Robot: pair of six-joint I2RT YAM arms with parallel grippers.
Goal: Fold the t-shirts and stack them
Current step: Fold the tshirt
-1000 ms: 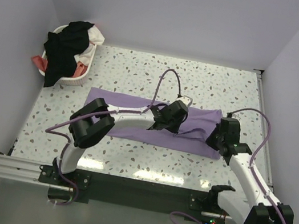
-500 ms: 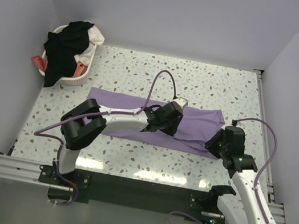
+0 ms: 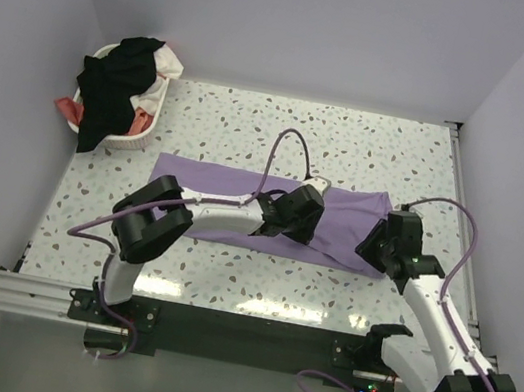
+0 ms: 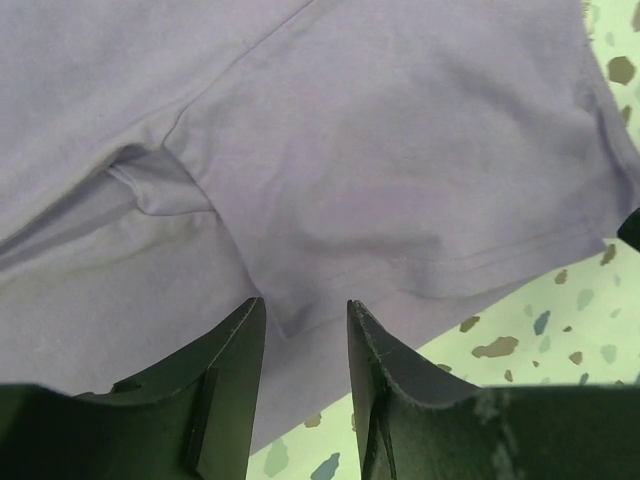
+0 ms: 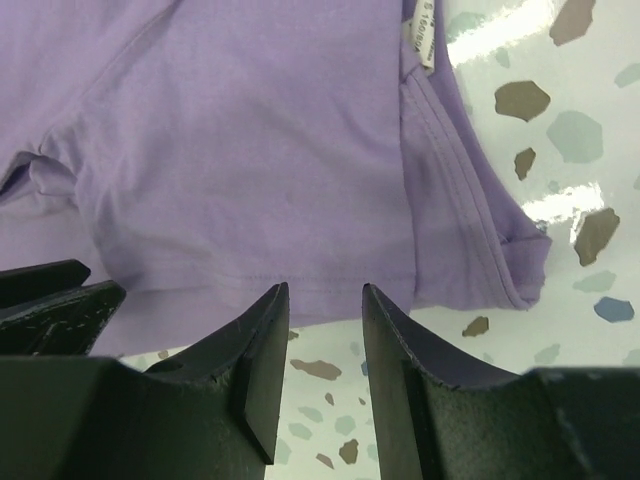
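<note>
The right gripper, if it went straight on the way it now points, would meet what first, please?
Most likely the near hem of the lavender t-shirt on the speckled table; the right gripper frames that edge between open jaws, though the depth is unclear.

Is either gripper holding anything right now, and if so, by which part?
Nothing is held. The left gripper and the right gripper both stand open over the lavender t-shirt, with no cloth pinched between them.

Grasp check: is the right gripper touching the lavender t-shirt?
Cannot tell. Right wrist view: the right gripper hangs open at the hem of the lavender t-shirt, but whether its fingertips rest on cloth is unclear.
</note>
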